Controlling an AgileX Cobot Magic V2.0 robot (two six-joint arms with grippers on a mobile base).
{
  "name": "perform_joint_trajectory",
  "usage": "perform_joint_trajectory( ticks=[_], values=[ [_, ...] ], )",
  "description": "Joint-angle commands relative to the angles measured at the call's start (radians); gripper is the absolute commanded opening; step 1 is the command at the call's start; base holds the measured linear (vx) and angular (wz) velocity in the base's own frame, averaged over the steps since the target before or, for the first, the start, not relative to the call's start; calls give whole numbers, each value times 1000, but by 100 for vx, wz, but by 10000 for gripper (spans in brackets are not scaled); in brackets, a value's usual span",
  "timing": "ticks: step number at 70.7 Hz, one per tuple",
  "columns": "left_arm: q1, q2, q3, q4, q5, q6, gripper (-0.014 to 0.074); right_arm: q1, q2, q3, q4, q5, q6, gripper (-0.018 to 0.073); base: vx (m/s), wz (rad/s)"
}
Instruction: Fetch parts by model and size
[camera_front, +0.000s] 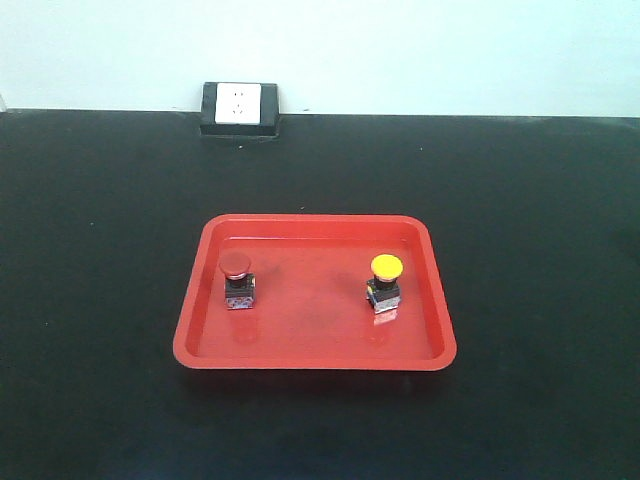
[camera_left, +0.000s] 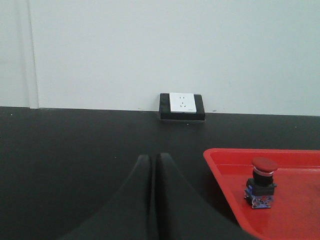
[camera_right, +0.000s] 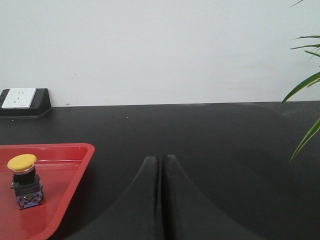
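Left gripper (camera_left: 152, 162) and right gripper (camera_right: 161, 165): fingers pressed together, holding nothing, each low over the black table (camera_front: 90, 250) outside the tray's side walls. Red tray (camera_front: 313, 360), centre of table: holds the red-capped switch (camera_front: 237, 279) at its left and the yellow-capped switch (camera_front: 384, 282) at its right, both upright and well apart. Bare tabletop surrounds the tray on all sides. Wall socket (camera_front: 239, 107): at the far table edge. Plant leaves (camera_right: 306, 90): far right.
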Motion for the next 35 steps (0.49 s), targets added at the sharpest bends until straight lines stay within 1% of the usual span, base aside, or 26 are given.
perform_joint_trajectory(
  ticks=[1,12,35],
  values=[
    [3,8,4,0,-77,-9,-7,-7,-7,8,-13,-81,-1,-10,0,0],
    [3,8,4,0,-77,-9,-7,-7,-7,8,7,-81,0,-10,0,0],
    [3,8,4,0,-77,-9,-7,-7,-7,7,6,-80,0,-10,0,0]
  ],
)
